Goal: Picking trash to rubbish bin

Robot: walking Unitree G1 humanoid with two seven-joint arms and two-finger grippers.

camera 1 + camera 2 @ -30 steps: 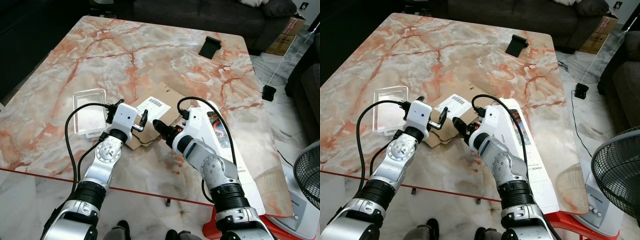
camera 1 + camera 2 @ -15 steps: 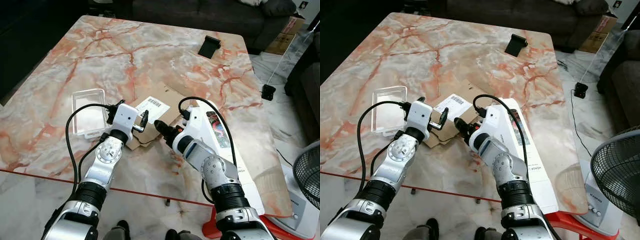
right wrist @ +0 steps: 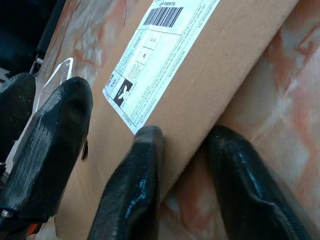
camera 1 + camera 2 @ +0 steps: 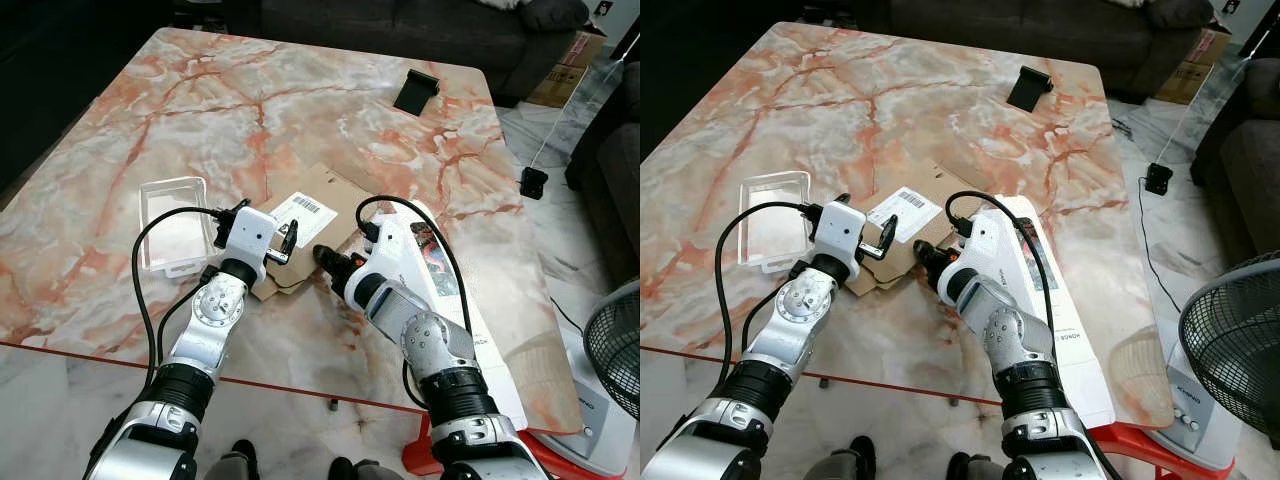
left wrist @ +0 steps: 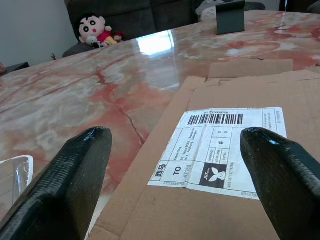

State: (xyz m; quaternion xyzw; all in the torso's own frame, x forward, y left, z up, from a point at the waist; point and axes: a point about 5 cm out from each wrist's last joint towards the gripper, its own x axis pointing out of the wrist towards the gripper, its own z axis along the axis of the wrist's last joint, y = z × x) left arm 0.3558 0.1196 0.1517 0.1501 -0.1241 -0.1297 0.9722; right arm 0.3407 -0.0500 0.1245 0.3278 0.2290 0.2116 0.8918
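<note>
Two grippers meet at a flat cardboard lying near the worktop's front edge. The right gripper has its fingers straddling the cardboard's edge, not visibly pinched. The left gripper hovers over the cardboard's label, fingers wide apart. A clear tray sits beside.

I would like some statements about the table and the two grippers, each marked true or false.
1. A flattened cardboard with a white label lies on the table. True.
2. The right gripper has the cardboard's edge between its fingers. True.
3. The left gripper is shut on the cardboard. False: its fingers are spread open above it.
4. The clear tray lies on top of the cardboard. False: it lies apart, to its left.
5. A black stand is at the table's far side. True.
</note>
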